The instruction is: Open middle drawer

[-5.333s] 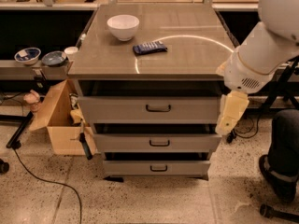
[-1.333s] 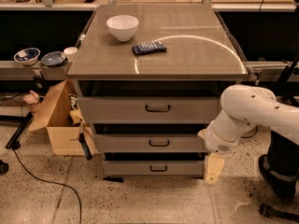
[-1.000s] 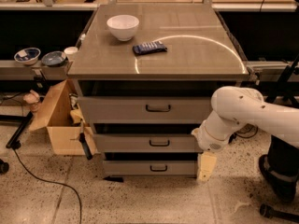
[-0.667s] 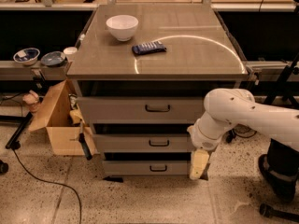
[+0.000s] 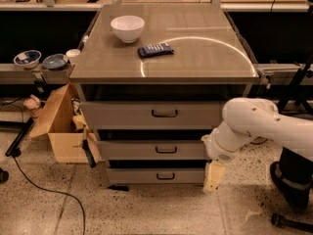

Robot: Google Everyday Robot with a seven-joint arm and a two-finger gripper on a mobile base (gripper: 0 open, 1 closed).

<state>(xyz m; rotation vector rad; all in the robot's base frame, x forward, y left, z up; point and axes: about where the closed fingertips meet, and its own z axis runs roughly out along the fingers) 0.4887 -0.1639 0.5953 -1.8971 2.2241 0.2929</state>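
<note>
The hand (image 5: 213, 177) hangs at the right end of the bottom drawer (image 5: 142, 176), just below the middle drawer (image 5: 132, 151).

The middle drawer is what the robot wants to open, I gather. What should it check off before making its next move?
1. The middle drawer is closed and ready to pull: ok.
2. Its handle is in plain view with nothing covering it: ok.
3. The end effector is at that handle: not ok. It hangs lower, by the right end of the bottom drawer, off to the right of the handle.
4. The dark rod leaning by the drawer's left end stands apart from its front: cannot tell.
5. The bowl and the blue packet on top sit back from the front edge: ok.
</note>
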